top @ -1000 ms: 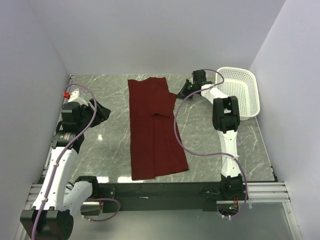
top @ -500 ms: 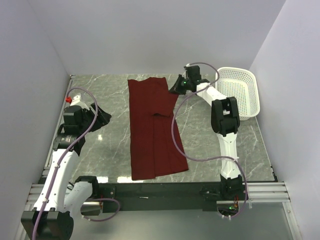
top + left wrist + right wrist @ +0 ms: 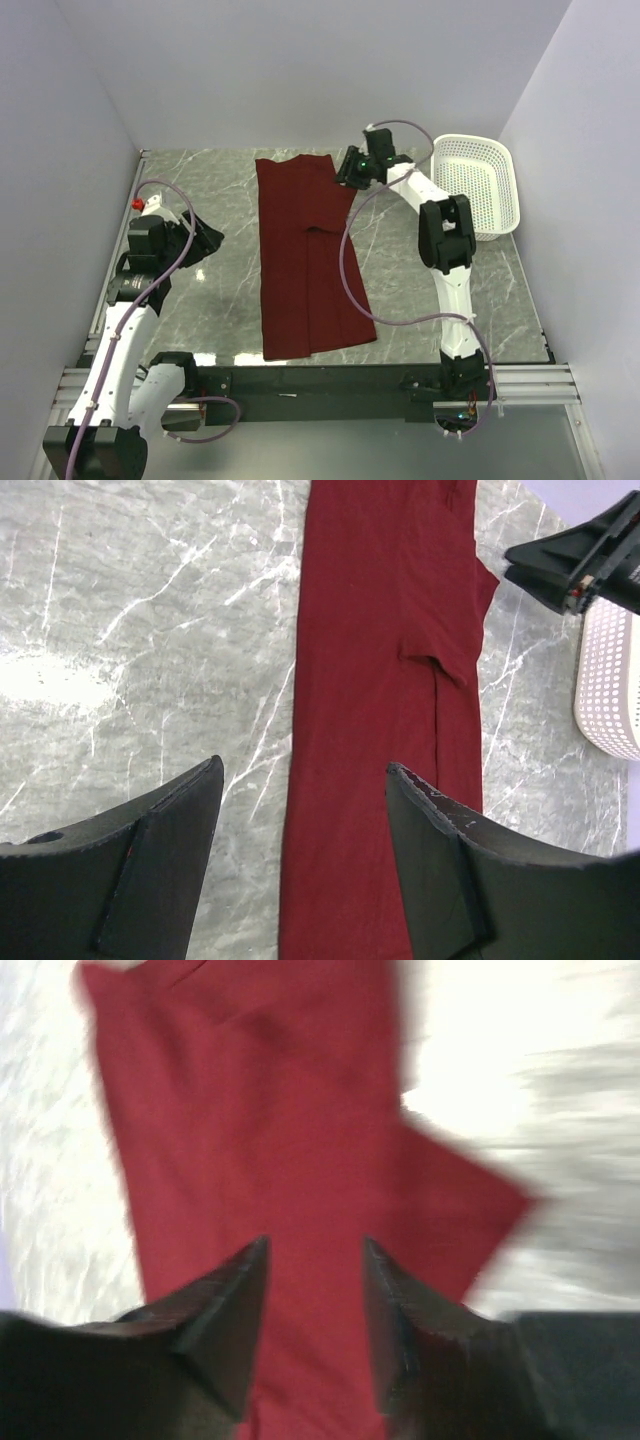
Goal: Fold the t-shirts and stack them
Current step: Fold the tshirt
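T-shirt — matt maroon cloth, smooth. Worktop — grey marbled stone look, glossy, reflective. Basket: white perforated plastic.

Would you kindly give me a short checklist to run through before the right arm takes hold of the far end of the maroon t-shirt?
1. Right gripper jaws apart, nothing held: ok.
2. Right gripper above the far end of the t-shirt: ok.
3. Its fingertips touching the cloth: cannot tell, the wrist view is blurred.
4. Left gripper open, empty, off to the shirt's left: ok.
5. T-shirt lying flat as a long strip: ok.
6. Strip edges even: not ok, one sleeve corner juts out toward the basket.
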